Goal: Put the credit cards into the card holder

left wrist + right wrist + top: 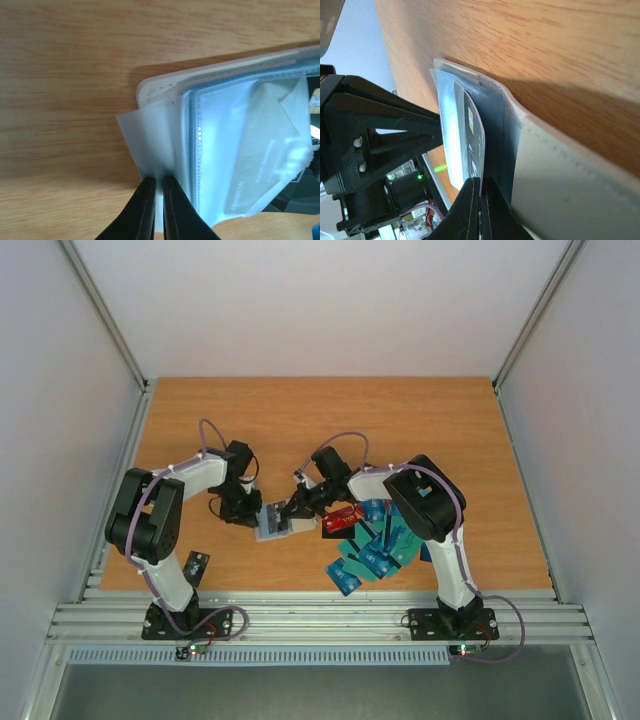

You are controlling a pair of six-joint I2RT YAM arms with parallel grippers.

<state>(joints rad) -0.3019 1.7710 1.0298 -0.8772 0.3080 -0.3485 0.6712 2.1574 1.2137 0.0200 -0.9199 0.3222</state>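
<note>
The cream card holder [271, 523] lies open on the table between my two grippers. My left gripper [252, 513] is shut on one of its clear sleeves [150, 145], pinching the sleeve's edge between its fingertips [157, 178]; the cream cover [165, 82] shows behind. My right gripper [296, 507] is shut on a dark credit card [473, 131] held edge-on, its far end between the sleeves beside the cream cover [560, 175]; the jaws [480, 181] grip its near end. The other credit cards [372, 546], mostly teal and blue with a red one [343, 518], lie in a heap under the right arm.
A small black card-like piece [197, 563] lies near the left arm's base. The left gripper's black body [380, 130] stands close on the far side of the holder in the right wrist view. Grey walls enclose the wooden table [330, 420].
</note>
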